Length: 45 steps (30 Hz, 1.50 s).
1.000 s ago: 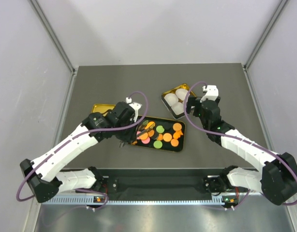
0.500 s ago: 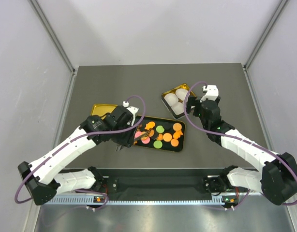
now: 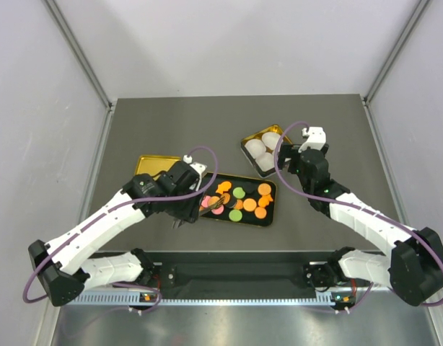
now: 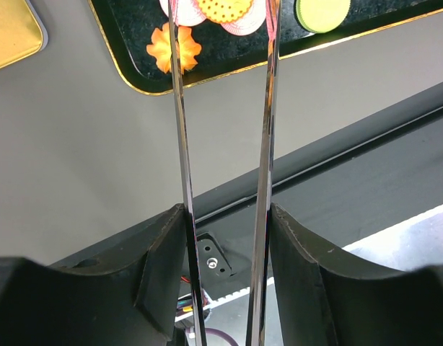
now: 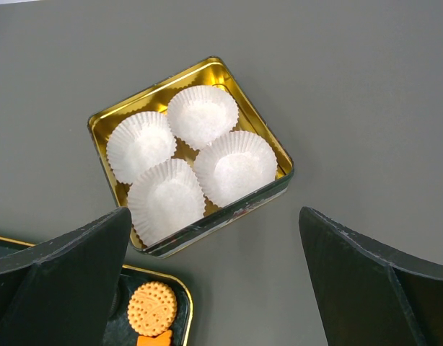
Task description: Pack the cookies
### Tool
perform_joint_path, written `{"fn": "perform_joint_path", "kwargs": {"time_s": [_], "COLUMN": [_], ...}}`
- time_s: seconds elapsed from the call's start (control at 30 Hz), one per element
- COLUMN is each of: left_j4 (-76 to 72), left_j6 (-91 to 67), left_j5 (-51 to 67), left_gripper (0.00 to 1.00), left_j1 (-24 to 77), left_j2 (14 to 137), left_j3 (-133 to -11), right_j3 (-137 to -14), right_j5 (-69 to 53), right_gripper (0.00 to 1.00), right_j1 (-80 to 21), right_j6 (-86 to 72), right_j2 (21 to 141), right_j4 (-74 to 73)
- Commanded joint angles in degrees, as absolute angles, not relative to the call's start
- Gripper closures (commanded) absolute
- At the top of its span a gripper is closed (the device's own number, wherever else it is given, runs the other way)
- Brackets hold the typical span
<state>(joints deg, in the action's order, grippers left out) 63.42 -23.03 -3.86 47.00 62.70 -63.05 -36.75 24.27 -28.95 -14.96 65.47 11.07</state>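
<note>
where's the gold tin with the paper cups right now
In the top view the gold tin sits right of centre, just beyond the black tray's far right corner, with four white paper cups inside.

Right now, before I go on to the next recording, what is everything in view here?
cookies: about a dozen, orange, pink and green, on the tray
tray: one, black with a gold rim, middle of the table
tin: one, gold, square, beyond the tray's right end
paper cups: four, white, inside the tin
gold lid: one, flat, left of the tray, partly under the left arm
table: one, grey
arms: two, white and black, reaching in from the near edge
left fingers: two, thin, apart, over the tray's left end
right fingers: two, black, wide apart, above the tin's near side
</note>
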Motion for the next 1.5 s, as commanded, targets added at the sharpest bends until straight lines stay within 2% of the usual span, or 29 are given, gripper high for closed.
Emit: {"fn": "perform_joint_path", "kwargs": {"time_s": [0.0, 0.53, 0.8, 1.13, 1.27, 1.33, 1.4, 1.47], "left_j4": [61.6, 58.9, 58.7, 58.9, 58.5, 58.4, 58.4, 58.7], "left_j6": [-24.0, -24.4, -24.5, -25.0, -25.1, -25.2, -25.2, -25.2], "left_j5": [-3.7, -3.5, -3.3, -3.1, -3.1, -3.2, -3.4, -4.0], "left_gripper": [0.48, 0.5, 0.55, 0.52, 0.56, 0.63, 0.66, 0.67], "left_j1": [47.2, 47.3, 47.2, 47.2, 47.2, 47.3, 47.3, 47.2], "left_j2": [61.2, 62.2, 62.8, 62.6, 62.4, 62.4, 62.4, 62.1], "left_j3": [-62.4, -60.5, -60.2, -59.7, -59.4, -59.8, -60.4, -61.0], "right_j3": [-36.7, -36.9, -36.9, -36.7, -36.6, -36.6, -36.4, -36.5], "right_j5": [24.0, 23.7, 23.7, 23.7, 23.9, 23.8, 24.0, 24.0], "right_gripper": [0.0, 0.0, 0.0, 0.0, 0.0, 0.0, 0.0, 0.0], "right_j1": [-28.2, -28.0, -28.1, -28.1, -28.0, -28.1, -28.1, -28.1], "right_j6": [-14.3, -14.6, -14.6, -14.5, -14.6, -14.5, -14.5, -14.6], "right_j2": [64.9, 65.2, 65.0, 64.4, 64.3, 64.1, 63.9, 63.8], "right_j4": [13.5, 13.4, 13.4, 13.3, 13.3, 13.2, 13.2, 13.2]}}
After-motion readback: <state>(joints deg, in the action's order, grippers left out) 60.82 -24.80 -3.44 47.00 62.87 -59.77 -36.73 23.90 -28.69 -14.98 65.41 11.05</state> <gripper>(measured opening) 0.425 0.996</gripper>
